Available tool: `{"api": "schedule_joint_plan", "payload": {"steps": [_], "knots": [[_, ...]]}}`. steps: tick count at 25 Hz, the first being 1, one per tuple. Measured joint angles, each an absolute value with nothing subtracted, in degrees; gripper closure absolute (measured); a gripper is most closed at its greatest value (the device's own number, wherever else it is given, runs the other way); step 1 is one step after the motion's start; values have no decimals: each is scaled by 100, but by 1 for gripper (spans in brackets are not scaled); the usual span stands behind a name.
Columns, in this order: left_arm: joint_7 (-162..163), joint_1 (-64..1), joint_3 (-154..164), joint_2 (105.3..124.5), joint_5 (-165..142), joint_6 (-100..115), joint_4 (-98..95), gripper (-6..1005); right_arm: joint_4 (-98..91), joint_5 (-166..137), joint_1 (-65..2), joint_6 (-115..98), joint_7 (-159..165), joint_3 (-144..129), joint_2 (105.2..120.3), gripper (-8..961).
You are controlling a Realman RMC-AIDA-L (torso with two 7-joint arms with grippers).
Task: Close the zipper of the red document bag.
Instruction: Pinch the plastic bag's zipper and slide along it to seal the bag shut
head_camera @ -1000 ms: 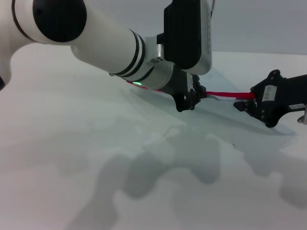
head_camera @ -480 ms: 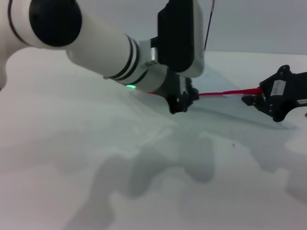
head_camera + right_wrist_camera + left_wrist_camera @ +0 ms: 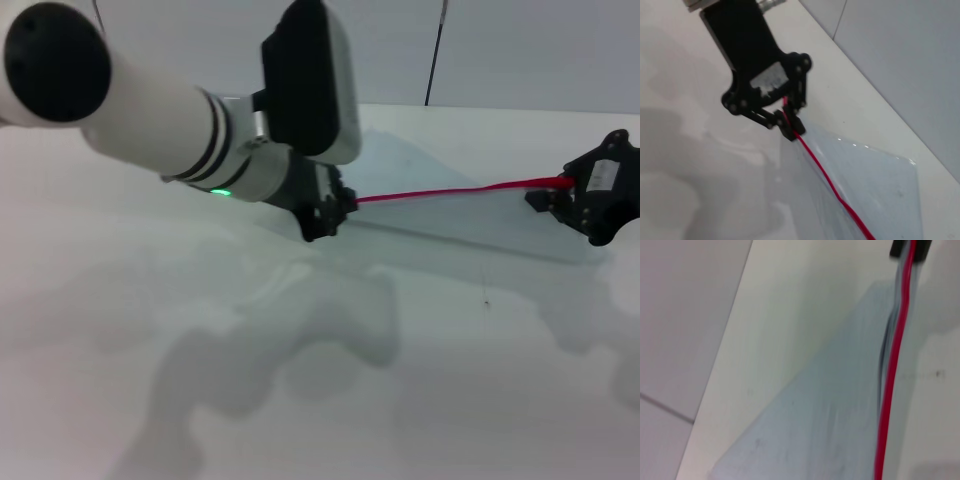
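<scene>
The red document bag (image 3: 450, 215) hangs over the white bench (image 3: 300, 400), stretched between my two pincers, its red-trimmed long edge raised off the surface and pulled taut. My left pincer (image 3: 325, 212) is clamped on the zipper (image 3: 460, 189) at one end of that edge; I judge it has the slider, though the slider itself is hidden between its fingers. My right pincer (image 3: 570, 192) is pinched shut on the other end of the red strip, anchoring the bag. From my left pincer the zipper runs straight away toward the right one, so its long axis lies along the line joining them. The bag's pale body hangs on the far side of that line. The coming pull should follow that axis exactly; how much of the zipper is already closed I cannot tell.
</scene>
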State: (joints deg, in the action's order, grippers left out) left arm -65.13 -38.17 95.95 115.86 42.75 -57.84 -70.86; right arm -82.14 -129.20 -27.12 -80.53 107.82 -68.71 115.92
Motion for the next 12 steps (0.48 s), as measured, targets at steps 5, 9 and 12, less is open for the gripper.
{"api": "schedule_joint_plan", "payload": {"steps": [5,9,12], "knots": [[-6504,-3573,9390,11585,4205,-5784,-7161,943,-8114,-12924,-2723,-8051,10725,-6692,11593,897],[-6529,-3445,9175,11578,4203,-5821,-7183,941,-8055,-13007,-2741,-8055,10699,-6588,11593,897],[-6542,-3376,9079,11576,4201,-5842,-7183,930,-8049,-13058,-2744,-8051,10697,-6576,11600,897]]}}
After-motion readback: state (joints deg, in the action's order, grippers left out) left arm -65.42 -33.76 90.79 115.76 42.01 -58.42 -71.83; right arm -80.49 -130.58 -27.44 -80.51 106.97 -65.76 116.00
